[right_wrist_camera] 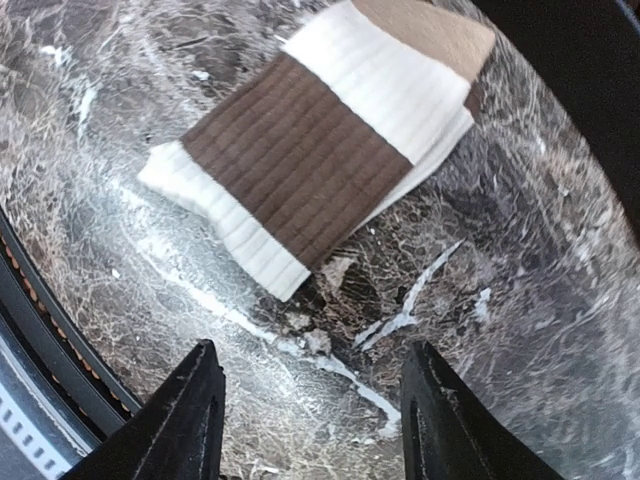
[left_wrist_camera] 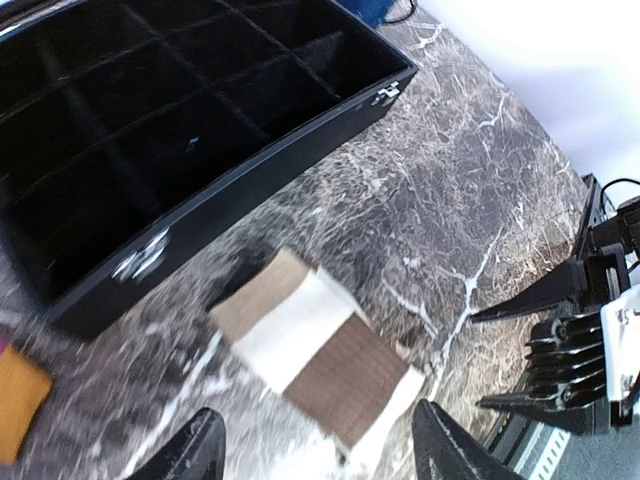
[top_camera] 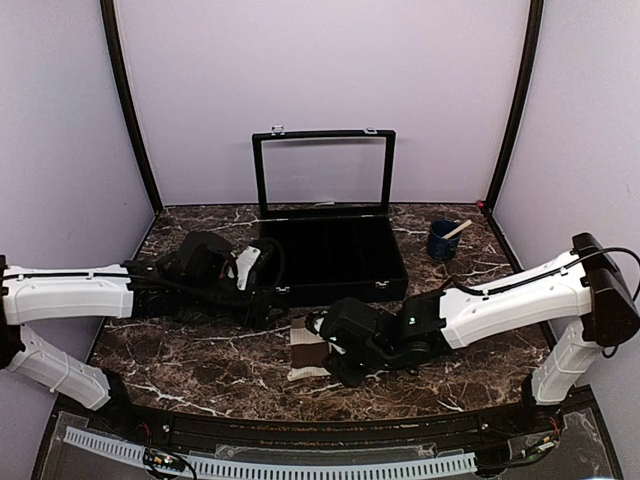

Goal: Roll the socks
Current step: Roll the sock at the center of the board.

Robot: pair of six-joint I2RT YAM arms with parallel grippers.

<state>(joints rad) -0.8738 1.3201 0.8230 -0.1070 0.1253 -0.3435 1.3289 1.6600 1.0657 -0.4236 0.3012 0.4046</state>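
On your dark marble surface [top_camera: 200,370] you see a black case [top_camera: 335,258] at the far edge, a blue cup [top_camera: 441,242] near the far right corner, and a cream-brown sock [top_camera: 306,352] near the middle.

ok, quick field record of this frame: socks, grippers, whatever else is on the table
sock: cream-and-brown sock, flat and unrolled on the marble table
second sock: only an orange patch shows at the edge of the left wrist view; cannot tell more
left gripper: open, empty, not touching the sock
right gripper: open, empty, just short of the sock
case: black divided case, lid up, behind the sock, nothing seen inside
cup: blue cup with a stick, back right
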